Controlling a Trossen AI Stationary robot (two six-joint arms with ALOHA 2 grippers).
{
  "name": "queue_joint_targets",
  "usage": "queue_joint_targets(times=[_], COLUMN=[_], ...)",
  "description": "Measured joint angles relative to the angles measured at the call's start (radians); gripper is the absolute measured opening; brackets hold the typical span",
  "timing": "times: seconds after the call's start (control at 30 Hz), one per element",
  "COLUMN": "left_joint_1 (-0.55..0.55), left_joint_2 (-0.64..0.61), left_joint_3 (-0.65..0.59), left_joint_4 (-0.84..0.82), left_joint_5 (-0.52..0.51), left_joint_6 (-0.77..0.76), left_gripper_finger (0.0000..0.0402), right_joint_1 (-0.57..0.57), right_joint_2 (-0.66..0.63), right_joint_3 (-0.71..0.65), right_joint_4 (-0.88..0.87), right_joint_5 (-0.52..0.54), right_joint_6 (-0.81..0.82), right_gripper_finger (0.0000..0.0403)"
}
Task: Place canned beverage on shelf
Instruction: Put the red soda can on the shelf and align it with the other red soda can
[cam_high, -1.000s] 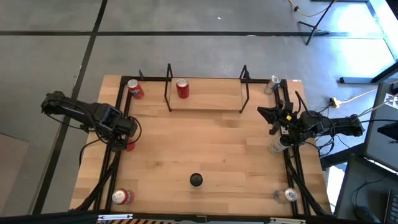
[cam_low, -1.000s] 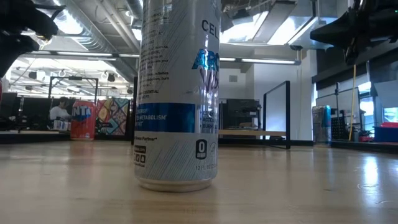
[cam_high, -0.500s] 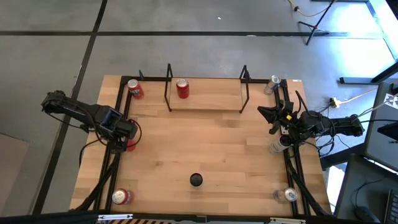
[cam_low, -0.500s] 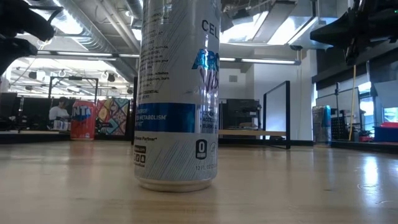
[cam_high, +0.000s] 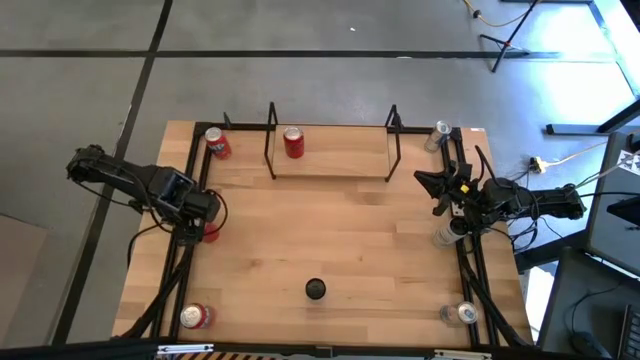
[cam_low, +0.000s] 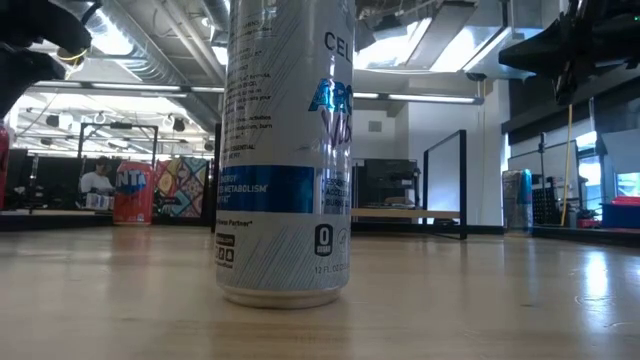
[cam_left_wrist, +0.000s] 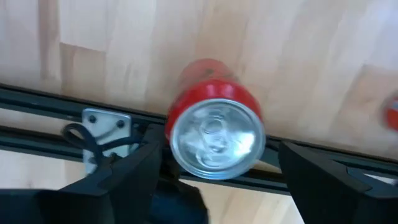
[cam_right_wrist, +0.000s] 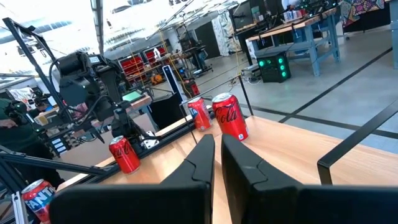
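Note:
A red can (cam_high: 208, 234) with a silver top (cam_left_wrist: 214, 137) stands upright at the table's left edge. My left gripper (cam_high: 203, 218) hangs over it, pointing down and open. Its fingers (cam_left_wrist: 140, 168) stand on either side of the can's top, apart from it. The shelf (cam_high: 330, 155), a light-wood board with black wire frames at its ends, stands at the table's far edge. A second red can (cam_high: 293, 142) stands on the shelf's left part. My right gripper (cam_high: 436, 186) is held level over the table's right side, shut (cam_right_wrist: 217, 155) and holding nothing.
A tall white and blue can (cam_low: 285, 150) with a dark top (cam_high: 315, 289) stands near the front middle. Other red cans stand at the far left (cam_high: 217, 142) and near left (cam_high: 196, 316). Silver cans (cam_high: 447, 232) line the right edge.

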Motion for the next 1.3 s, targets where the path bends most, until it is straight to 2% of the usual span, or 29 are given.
queue_joint_targets(times=[0.13, 0.33, 0.57, 0.7, 1.07, 1.17, 1.3], left_joint_1=[0.000, 0.000, 0.000, 0.000, 0.000, 0.000, 0.000], left_joint_2=[0.007, 0.008, 0.007, 0.008, 0.115, 0.139, 0.155], left_joint_3=[-0.026, -0.048, -0.049, -0.090, -0.095, -0.094, -0.092], left_joint_4=[0.009, 0.036, 0.047, 0.096, 0.110, 0.106, 0.096], left_joint_5=[-0.018, 0.039, 0.021, 0.011, 0.020, 0.024, 0.027], left_joint_6=[0.010, 0.012, 0.013, 0.061, 0.169, 0.183, 0.194], left_gripper_finger=[0.0317, 0.0317, 0.0317, 0.0318, 0.0318, 0.0308, 0.0276], right_joint_1=[0.000, 0.000, 0.000, 0.000, 0.000, 0.000, 0.000], right_joint_2=[0.000, 0.000, 0.000, 0.000, 0.000, 0.000, 0.000], right_joint_3=[0.000, 0.000, 0.000, 0.000, 0.000, 0.000, 0.000], right_joint_4=[0.000, 0.000, -0.001, -0.001, 0.000, 0.000, -0.001], right_joint_5=[0.000, 0.000, 0.009, 0.010, 0.009, 0.009, 0.008], right_joint_6=[0.000, 0.000, -0.003, -0.003, 0.002, 0.004, 0.004], right_gripper_finger=[0.0019, 0.0019, 0.0019, 0.0019, 0.0019, 0.0019, 0.0019])
